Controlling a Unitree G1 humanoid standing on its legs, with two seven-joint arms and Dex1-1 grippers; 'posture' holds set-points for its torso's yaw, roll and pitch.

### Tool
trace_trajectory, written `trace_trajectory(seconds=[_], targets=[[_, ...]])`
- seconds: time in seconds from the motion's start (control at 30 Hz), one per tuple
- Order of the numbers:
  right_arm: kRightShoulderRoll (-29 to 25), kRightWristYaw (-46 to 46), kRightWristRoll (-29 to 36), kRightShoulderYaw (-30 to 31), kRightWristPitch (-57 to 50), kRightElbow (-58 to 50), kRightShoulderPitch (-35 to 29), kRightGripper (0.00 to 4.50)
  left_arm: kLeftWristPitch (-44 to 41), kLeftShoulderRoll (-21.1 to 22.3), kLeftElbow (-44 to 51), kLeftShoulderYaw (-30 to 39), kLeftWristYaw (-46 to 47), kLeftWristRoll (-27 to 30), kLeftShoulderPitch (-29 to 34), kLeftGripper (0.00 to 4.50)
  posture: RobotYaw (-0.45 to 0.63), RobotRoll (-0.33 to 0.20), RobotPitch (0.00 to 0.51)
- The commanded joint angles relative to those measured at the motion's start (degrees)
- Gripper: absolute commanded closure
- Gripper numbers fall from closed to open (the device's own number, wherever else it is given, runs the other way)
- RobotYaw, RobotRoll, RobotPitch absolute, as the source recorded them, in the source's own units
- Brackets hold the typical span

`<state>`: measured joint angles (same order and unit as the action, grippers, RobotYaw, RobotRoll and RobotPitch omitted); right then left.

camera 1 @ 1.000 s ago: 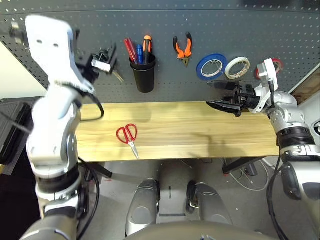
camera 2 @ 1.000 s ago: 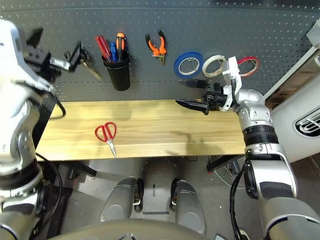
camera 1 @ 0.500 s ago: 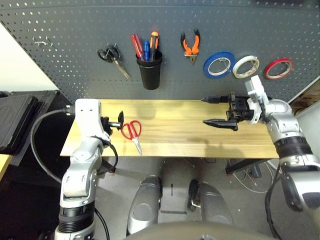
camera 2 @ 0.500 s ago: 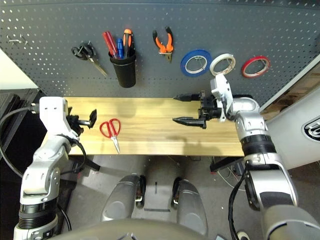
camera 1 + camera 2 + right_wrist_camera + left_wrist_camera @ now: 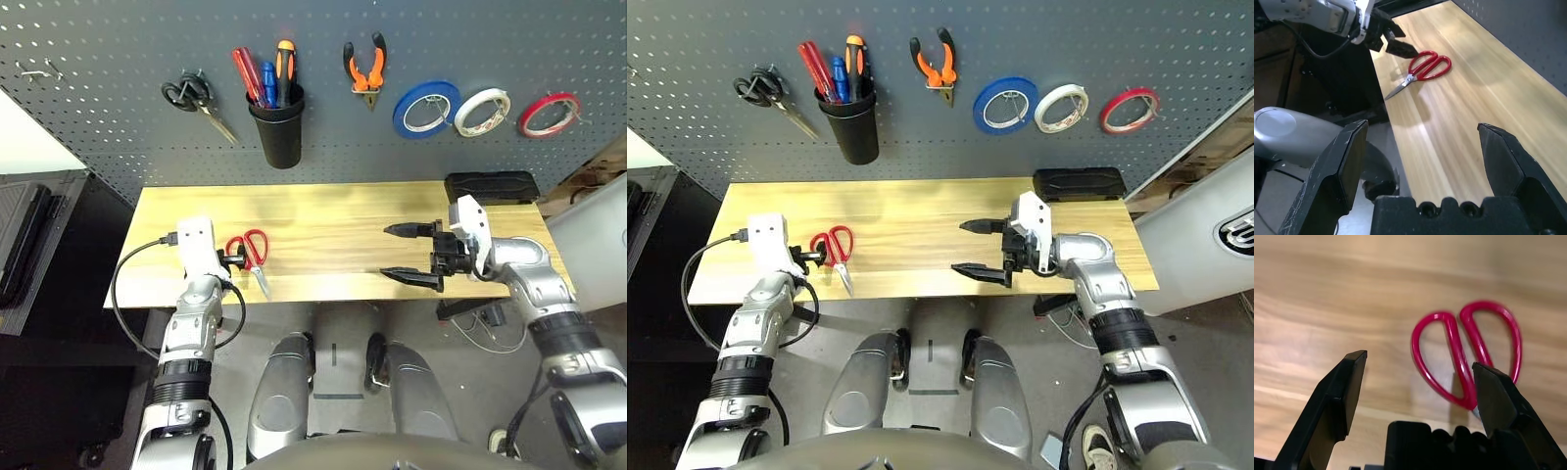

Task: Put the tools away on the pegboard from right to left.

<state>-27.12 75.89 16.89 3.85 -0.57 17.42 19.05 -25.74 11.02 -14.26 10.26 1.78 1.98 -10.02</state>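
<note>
The red-handled scissors (image 5: pixel 249 257) lie flat on the wooden table at its front left, blades pointing to the front edge. My left gripper (image 5: pixel 233 260) is open just left of their handles, and its fingers (image 5: pixel 1347 382) hover above the handle loops (image 5: pixel 1469 352) without touching. My right gripper (image 5: pixel 386 252) is open and empty over the table's front right, pointing left. On the pegboard (image 5: pixel 118 127) hang the red tape ring (image 5: pixel 548 114) at far right and the orange-and-black pliers (image 5: pixel 363 72). A red-handled screwdriver (image 5: pixel 247 74) stands in the black cup (image 5: pixel 278 127).
Black-handled scissors (image 5: pixel 196 100) hang left of the cup. Blue (image 5: pixel 426 108) and white (image 5: pixel 483 110) tape rolls hang between the pliers and the red ring. A flat black box (image 5: pixel 492 186) lies at the table's back right. A dark cabinet (image 5: pixel 39 245) stands to the left.
The camera has shifted. My left arm came down from the pegboard to hover over the table beside the red scissors. My right gripper drew back from the board toward the front edge.
</note>
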Motion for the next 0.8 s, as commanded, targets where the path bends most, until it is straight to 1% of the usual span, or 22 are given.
trace_trajectory(seconds=[0.03,0.13,0.33,0.43,0.5,0.57,0.67,0.73,0.8], targets=[[-0.9,-0.2,0.8,0.6,-1.7,-3.0,-1.9,0.00,2.5,0.1,-3.7,-0.2,1.1,-1.2,0.3,0.02,0.04,0.000,0.298],[-1.3,-0.4,1.2,0.6,-2.7,-4.7,-2.5,0.00,4.1,0.0,-5.6,0.2,1.9,-1.0,0.0,0.02,0.03,0.000,0.302],[-2.3,-1.0,2.3,0.3,-4.9,-7.6,-3.4,0.00,7.5,0.1,-11.8,2.8,5.5,-0.1,-2.7,0.02,0.01,0.000,0.304],[-3.1,-1.3,2.8,-0.1,-6.0,-8.9,-3.9,0.00,8.8,0.0,-14.3,3.1,5.7,0.1,-3.6,0.02,0.00,0.000,0.306],[-3.9,-1.5,3.2,-0.4,-6.6,-9.6,-4.0,0.00,10.1,-0.1,-16.2,3.0,5.6,0.0,-4.2,0.38,-0.02,0.000,0.305],[-4.3,-1.7,3.5,-0.5,-6.9,-10.1,-4.1,0.00,10.8,-0.2,-17.2,2.8,5.3,0.2,-4.5,0.95,-0.02,0.000,0.305],[-4.9,-2.2,3.8,-0.9,-7.2,-10.0,-3.3,0.00,11.7,-1.1,-18.8,3.1,5.5,0.8,-4.9,2.11,-0.03,0.000,0.296],[-5.1,-2.3,3.9,-1.0,-7.2,-9.5,-2.6,0.00,12.3,-1.5,-19.3,3.0,5.6,0.9,-5.4,2.81,-0.03,0.000,0.288],[-5.4,-2.3,3.8,-1.0,-6.8,-8.6,-1.8,0.00,12.8,-1.9,-17.9,3.2,5.8,1.1,-5.4,3.65,-0.02,0.000,0.277]])
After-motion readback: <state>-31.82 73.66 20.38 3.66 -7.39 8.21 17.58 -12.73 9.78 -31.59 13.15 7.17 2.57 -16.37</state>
